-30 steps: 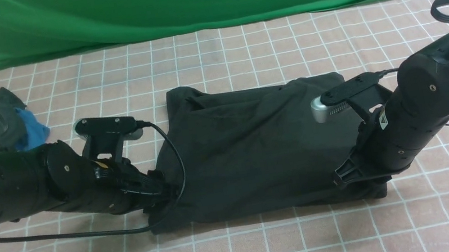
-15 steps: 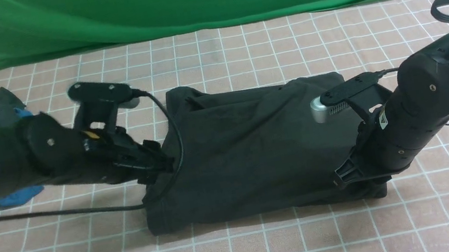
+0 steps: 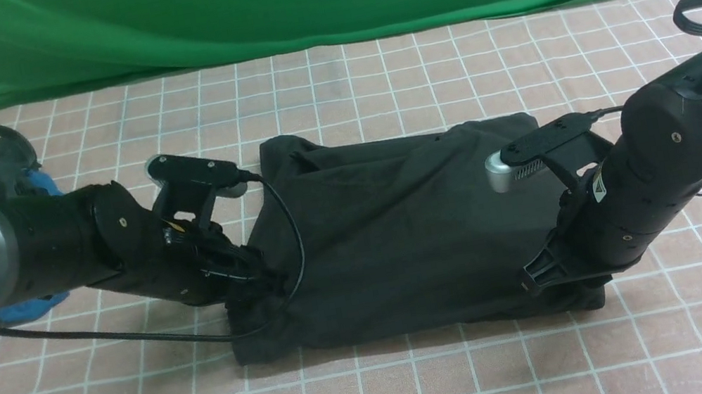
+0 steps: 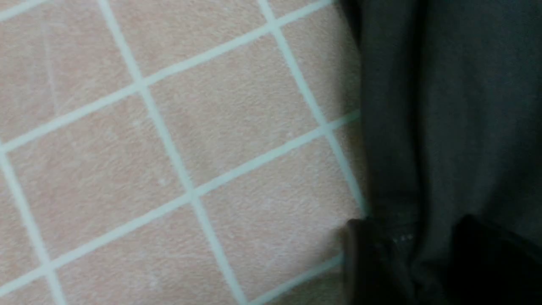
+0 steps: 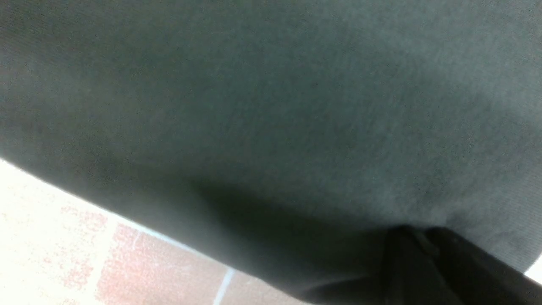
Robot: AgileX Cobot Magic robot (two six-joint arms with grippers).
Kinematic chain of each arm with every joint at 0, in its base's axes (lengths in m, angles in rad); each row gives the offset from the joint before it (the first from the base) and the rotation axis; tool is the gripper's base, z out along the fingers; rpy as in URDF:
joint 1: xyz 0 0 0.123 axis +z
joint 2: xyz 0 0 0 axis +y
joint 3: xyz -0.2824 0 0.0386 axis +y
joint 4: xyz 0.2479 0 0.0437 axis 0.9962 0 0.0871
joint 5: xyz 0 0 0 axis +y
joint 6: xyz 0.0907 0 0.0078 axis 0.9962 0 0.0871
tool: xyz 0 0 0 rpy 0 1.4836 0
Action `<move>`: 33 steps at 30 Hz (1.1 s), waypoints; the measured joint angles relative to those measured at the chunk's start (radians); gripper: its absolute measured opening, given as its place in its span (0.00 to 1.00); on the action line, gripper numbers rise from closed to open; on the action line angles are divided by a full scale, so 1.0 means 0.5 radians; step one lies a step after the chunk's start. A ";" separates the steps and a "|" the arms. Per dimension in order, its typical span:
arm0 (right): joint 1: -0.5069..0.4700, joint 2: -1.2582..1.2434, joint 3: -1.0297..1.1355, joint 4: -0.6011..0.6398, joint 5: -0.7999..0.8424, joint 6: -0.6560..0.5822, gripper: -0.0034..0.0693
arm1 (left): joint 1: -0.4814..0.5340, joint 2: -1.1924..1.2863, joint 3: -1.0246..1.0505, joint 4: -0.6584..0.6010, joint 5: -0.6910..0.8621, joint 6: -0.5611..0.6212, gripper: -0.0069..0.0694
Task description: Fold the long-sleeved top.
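Left gripper (image 3: pixel 257 285) dropped back onto long-sleeved top (image 3: pixel 399 231) edge, my view shows cloth between its fingers; right gripper (image 3: pixel 553 277) clamped on opposite corner.

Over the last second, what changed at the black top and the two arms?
The left gripper lifted off the long-sleeved top's near-left edge, swung up, then came back down onto that edge; whether it grips is unclear. The right gripper stayed shut at the near-right corner, and the top kept its folded shape.
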State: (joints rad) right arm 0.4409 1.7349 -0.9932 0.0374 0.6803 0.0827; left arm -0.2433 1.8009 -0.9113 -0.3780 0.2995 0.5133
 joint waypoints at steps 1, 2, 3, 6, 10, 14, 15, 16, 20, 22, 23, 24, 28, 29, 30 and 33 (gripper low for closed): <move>0.000 0.000 0.000 0.000 0.000 0.000 0.18 | 0.000 -0.003 0.000 -0.007 0.013 0.022 0.34; 0.000 0.000 0.000 0.001 0.000 -0.002 0.18 | 0.000 -0.010 -0.001 -0.006 0.021 0.035 0.30; 0.000 0.000 0.000 0.002 0.000 -0.002 0.18 | 0.000 -0.025 -0.001 -0.009 0.040 0.068 0.24; 0.000 0.000 0.000 0.002 0.000 -0.002 0.18 | 0.000 -0.095 -0.019 0.001 0.156 0.125 0.17; 0.000 0.000 0.000 0.002 0.000 -0.004 0.18 | 0.000 -0.217 -0.090 0.030 0.247 0.132 0.17; 0.000 0.000 -0.029 0.002 0.033 -0.004 0.18 | 0.000 -0.294 -0.228 0.114 0.375 0.115 0.17; 0.000 0.000 -0.041 0.002 0.048 -0.004 0.18 | 0.000 -0.303 -0.254 0.135 0.403 0.107 0.17; 0.000 0.000 -0.058 0.002 0.065 -0.004 0.19 | 0.000 -0.308 -0.284 0.165 0.430 0.090 0.17; -0.001 -0.012 -0.140 -0.009 0.151 -0.004 0.23 | 0.000 -0.315 -0.369 0.248 0.546 0.055 0.17; -0.001 -0.028 -0.189 -0.014 0.188 -0.004 0.27 | 0.000 -0.319 -0.388 0.258 0.580 0.051 0.17; -0.001 -0.029 -0.198 -0.014 0.188 -0.004 0.27 | 0.000 -0.320 -0.388 0.260 0.580 0.050 0.17; -0.001 -0.038 -0.221 -0.015 0.199 -0.004 0.31 | 0.000 -0.320 -0.393 0.280 0.592 0.049 0.17; -0.001 -0.045 -0.296 -0.015 0.217 -0.004 0.42 | 0.000 -0.320 -0.393 0.379 0.597 0.020 0.17; -0.001 -0.045 -0.317 -0.015 0.219 -0.004 0.45 | 0.000 -0.320 -0.393 0.411 0.597 -0.011 0.17; -0.001 -0.045 -0.340 -0.016 0.225 -0.004 0.47 | 0.000 -0.315 -0.394 0.460 0.592 -0.044 0.17; -0.009 -0.045 -0.426 -0.018 0.216 -0.004 0.52 | 0.000 -0.262 -0.396 0.565 0.559 -0.118 0.17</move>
State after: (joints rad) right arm 0.4364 1.7122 -1.2064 0.0285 0.7886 0.0808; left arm -0.2433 1.6701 -1.1094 -0.0955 0.5788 0.4543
